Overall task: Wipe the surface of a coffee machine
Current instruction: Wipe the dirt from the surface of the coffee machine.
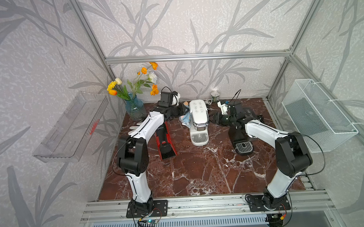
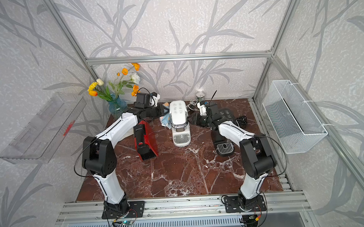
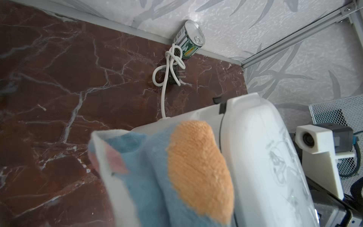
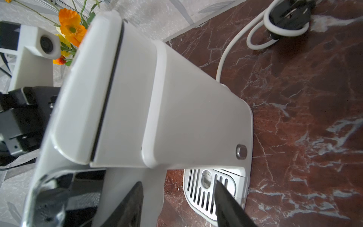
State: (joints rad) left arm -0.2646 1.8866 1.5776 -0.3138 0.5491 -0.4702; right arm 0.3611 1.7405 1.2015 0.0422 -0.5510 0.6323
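White coffee machine (image 1: 198,117): stood upright on the marble table (image 1: 200,170), towards the back and near the middle, with its drip tray facing the front edge.
Cloth (image 3: 157,176): blue with an orange patch; seen bunched against the left side of the white coffee machine, just below its top panel.
Left gripper (image 1: 180,112): reached in from the left at the height of the machine's top; its jaws are closed tight on the cloth and mostly hidden by it.
Right gripper (image 4: 177,182): brought in just beside the machine's right side; its jaws are held partly apart and nothing is pinched between them. Whether a finger (image 4: 225,204) touches the machine cannot be told.
Red coffee machine (image 1: 165,142): placed to the left of the white one, partly covered by the left arm.
Black coffee machine (image 1: 243,146): placed to the right, under the right arm.
Power cord (image 3: 169,66): white, knotted, laid behind the white coffee machine.
Can (image 1: 214,95): set against the back wall, just beyond the cord.
Vase of flowers (image 1: 135,108): stood in the back left corner.
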